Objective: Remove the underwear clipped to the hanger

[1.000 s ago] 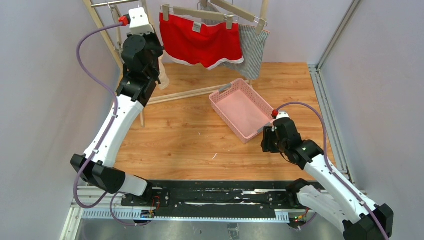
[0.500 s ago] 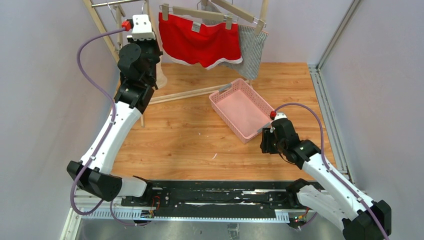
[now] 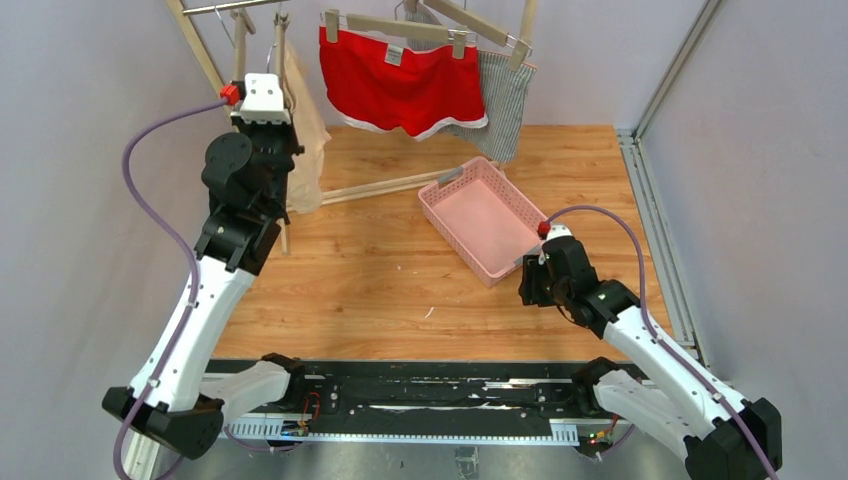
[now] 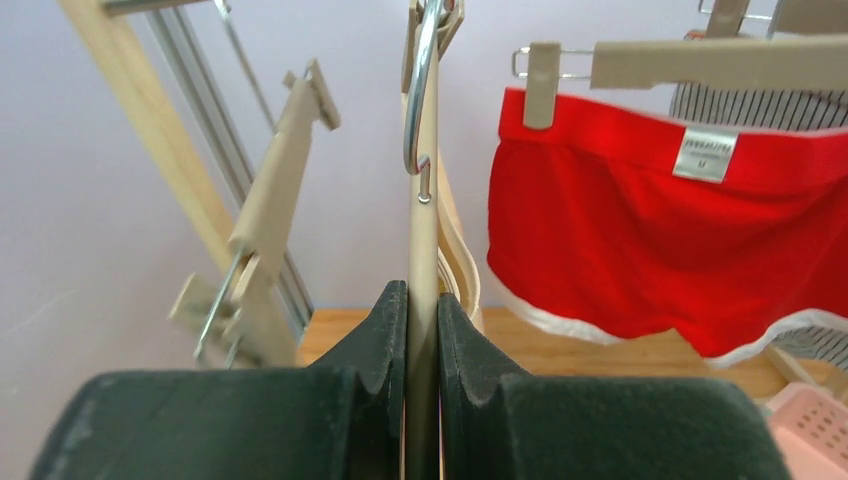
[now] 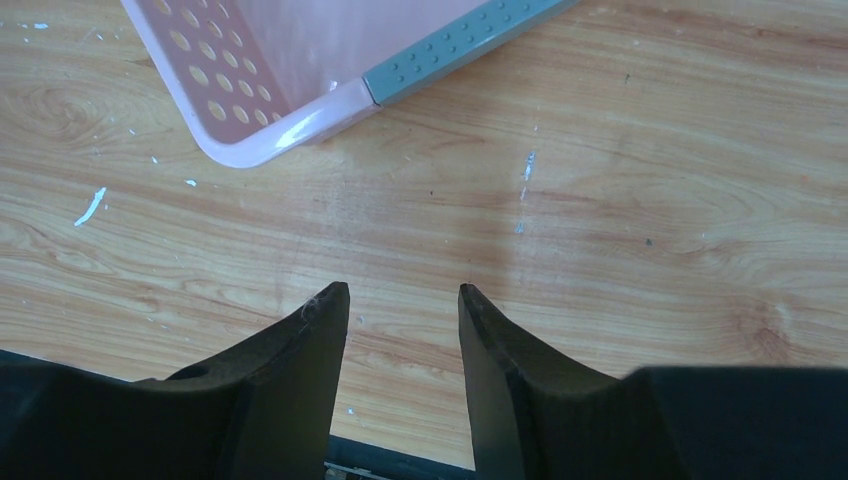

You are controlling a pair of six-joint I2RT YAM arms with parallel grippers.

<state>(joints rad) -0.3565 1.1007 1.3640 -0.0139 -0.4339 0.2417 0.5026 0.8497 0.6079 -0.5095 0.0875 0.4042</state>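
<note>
Black pads of my left gripper (image 4: 422, 300) were pressed together on a wooden hanger (image 4: 424, 230), which I saw edge-on, its metal hook rising straight above the fingers. Cream shorts (image 3: 303, 130) hung from that hanger right beside the gripper. From the wrist view I could not tell whether cloth was also caught between the pads.

Taking the pink basket (image 3: 452, 176) as my mark, that gripper and the cream shorts were well off to its far left, up at the wooden rack (image 3: 200, 50). Red shorts (image 3: 400, 90) with white trim hung clipped to a second hanger beyond the basket's far-left corner, their waist label facing me. Striped shorts (image 3: 505, 100) hung just behind them on a third hanger, directly beyond the basket's far end, with the hem dropping close to its rim.

My right gripper (image 5: 402, 292) sat at the basket's near-right corner, fingers apart and holding nothing, pointing down over the bare wooden table (image 3: 380, 270). In its wrist view, the basket's rounded corner and grey handle lay just ahead of the fingertips, not touching them.
</note>
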